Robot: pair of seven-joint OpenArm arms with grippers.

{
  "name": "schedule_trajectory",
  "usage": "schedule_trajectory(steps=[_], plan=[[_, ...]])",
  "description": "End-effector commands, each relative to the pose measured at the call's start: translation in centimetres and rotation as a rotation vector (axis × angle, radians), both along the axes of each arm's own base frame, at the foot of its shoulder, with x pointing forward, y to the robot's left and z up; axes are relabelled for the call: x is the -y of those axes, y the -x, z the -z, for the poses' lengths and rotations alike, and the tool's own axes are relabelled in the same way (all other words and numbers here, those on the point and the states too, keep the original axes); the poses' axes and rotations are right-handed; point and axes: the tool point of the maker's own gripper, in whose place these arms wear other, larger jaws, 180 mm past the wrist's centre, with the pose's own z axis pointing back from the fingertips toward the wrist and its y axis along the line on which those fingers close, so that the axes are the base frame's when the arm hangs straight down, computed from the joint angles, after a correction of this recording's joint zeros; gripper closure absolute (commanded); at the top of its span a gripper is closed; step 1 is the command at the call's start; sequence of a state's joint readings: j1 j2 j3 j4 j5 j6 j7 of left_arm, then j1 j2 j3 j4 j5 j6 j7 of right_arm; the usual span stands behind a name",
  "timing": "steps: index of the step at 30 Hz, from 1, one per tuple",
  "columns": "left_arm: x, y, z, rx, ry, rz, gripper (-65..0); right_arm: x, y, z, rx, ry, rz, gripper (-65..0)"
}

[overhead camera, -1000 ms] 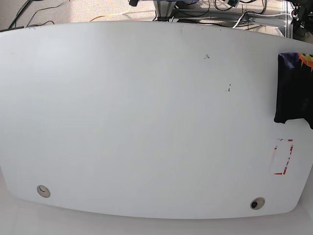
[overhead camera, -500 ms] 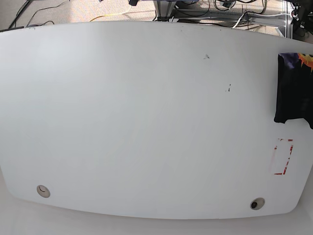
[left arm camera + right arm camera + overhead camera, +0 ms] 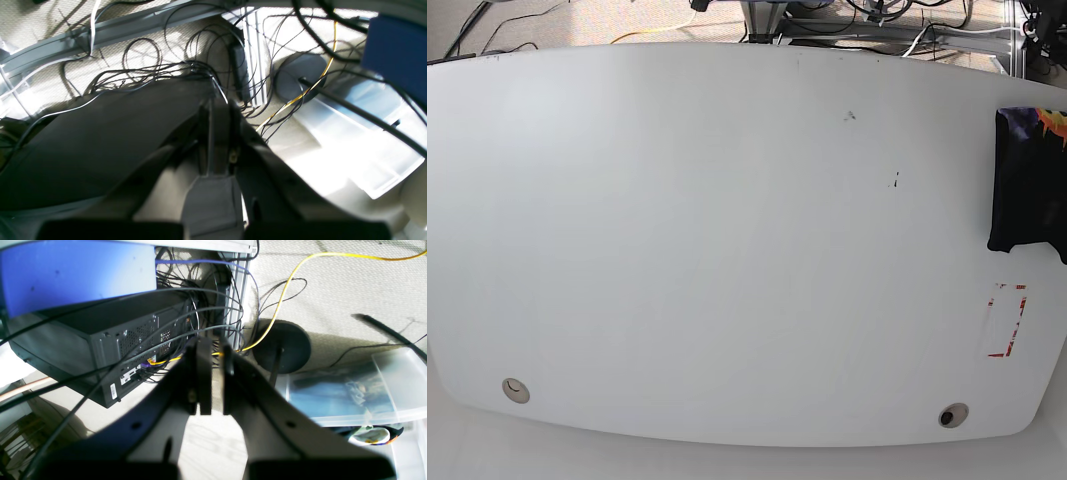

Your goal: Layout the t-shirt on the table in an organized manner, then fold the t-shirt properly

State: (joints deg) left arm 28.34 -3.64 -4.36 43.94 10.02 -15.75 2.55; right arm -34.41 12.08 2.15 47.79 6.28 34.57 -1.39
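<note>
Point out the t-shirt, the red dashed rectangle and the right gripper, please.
t-shirt [image 3: 1025, 185]: base view, middle of the black folded cloth at the table's right edge.
red dashed rectangle [image 3: 1006, 320]: base view, its inside.
right gripper [image 3: 213, 346]: right wrist view, between the shut fingertips.

Left gripper [image 3: 218, 110] with dark, matte black fingers widening toward the camera and a grey plate between their bases; right gripper [image 3: 213, 350] with matching black fingers, each showing small round screw holes
</note>
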Motion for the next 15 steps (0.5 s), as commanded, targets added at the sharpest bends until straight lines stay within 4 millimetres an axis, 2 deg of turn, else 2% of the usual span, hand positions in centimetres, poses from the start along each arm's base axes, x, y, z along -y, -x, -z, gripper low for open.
schedule_trajectory(steps=[1, 8, 15], plan=[[-1.1, 0.6, 0.9, -0.024, -0.034, -0.02, 0.0, 1.0, 0.1, 0.8, -0.023, 0.012, -0.014, -2.9], [-2.0, 0.8, 3.0, -0.072, -0.097, -0.078, 0.0, 1.7, -1.1, 2.2, -0.042, 0.04, -0.027, -2.9], [-2.8, 1.5, 3.8, -0.113, -0.151, -0.104, 0.0, 3.6, -2.1, 3.5, -0.058, 0.133, -0.003, -3.0]])
